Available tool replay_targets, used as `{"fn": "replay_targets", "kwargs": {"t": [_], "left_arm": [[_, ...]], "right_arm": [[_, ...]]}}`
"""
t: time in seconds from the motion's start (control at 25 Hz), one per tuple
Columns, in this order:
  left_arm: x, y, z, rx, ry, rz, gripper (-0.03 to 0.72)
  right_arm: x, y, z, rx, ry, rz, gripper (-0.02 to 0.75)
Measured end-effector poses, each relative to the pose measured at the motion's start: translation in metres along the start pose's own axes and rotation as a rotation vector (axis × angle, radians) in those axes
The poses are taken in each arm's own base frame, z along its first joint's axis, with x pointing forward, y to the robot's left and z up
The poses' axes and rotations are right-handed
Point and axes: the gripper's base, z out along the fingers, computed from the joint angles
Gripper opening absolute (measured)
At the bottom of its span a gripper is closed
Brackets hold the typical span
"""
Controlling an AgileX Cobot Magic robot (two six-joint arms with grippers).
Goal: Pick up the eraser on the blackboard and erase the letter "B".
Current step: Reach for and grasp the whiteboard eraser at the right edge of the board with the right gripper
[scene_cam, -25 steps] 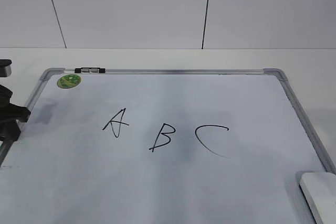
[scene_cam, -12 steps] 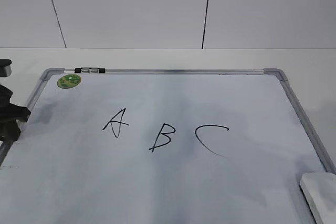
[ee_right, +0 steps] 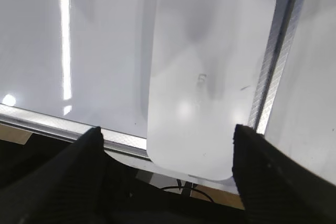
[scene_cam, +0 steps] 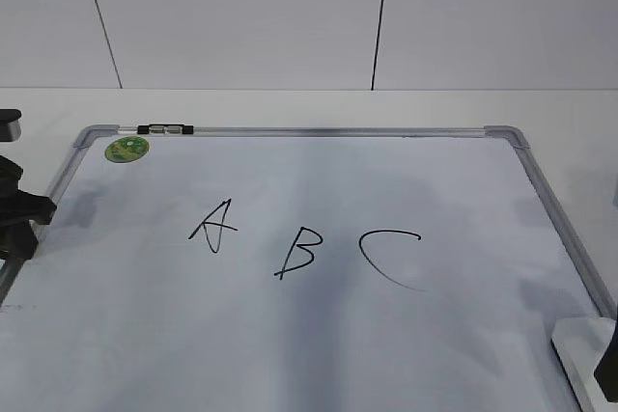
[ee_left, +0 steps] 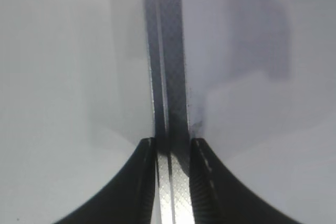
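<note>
Exterior: blackboard [scene_cam: 319, 335] flat on table. Letter "B" [scene_cam: 295, 252] mid-board, between A [scene_cam: 213, 224] and C [scene_cam: 389, 256]. Eraser [scene_cam: 579, 352] at near right corner, dark right arm edge just beside it.

Left wrist: left gripper [ee_left: 171, 148] fingers near-closed, straddling board frame; actual grip, cannot tell.

Right wrist: right gripper [ee_right: 165, 135] wide open, holding nothing, above eraser [ee_right: 210, 72] lying beside right frame rail.

The eraser [ee_right: 210, 77] is a white block with round corners (tiny grey marks on top). It lies flat in the blackboard's [scene_cam: 290, 354] near right corner. The letter "B" [scene_cam: 295, 252] is black, slanted, unwiped.
</note>
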Motion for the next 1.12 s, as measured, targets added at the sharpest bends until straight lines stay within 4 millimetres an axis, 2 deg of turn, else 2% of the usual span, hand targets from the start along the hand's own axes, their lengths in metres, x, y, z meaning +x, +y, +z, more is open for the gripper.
{"fn": "replay_targets", "kwargs": {"t": [0.2,0.4,1.12], "left_arm": [[0.0,0.0,0.0,0.0,0.001,0.0,0.148],[0.0,0.0,0.0,0.0,0.001,0.0,0.148],[0.0,0.0,0.0,0.0,0.001,0.0,0.148]], "right_arm": [[-0.016,-0.006,0.008,0.023,0.026,-0.003,0.597],[-0.022,-0.009,0.015,0.036,0.046,-0.003,0.597],[-0.026,-0.012,0.021,0.052,0.055,0.002,0.572]]}}
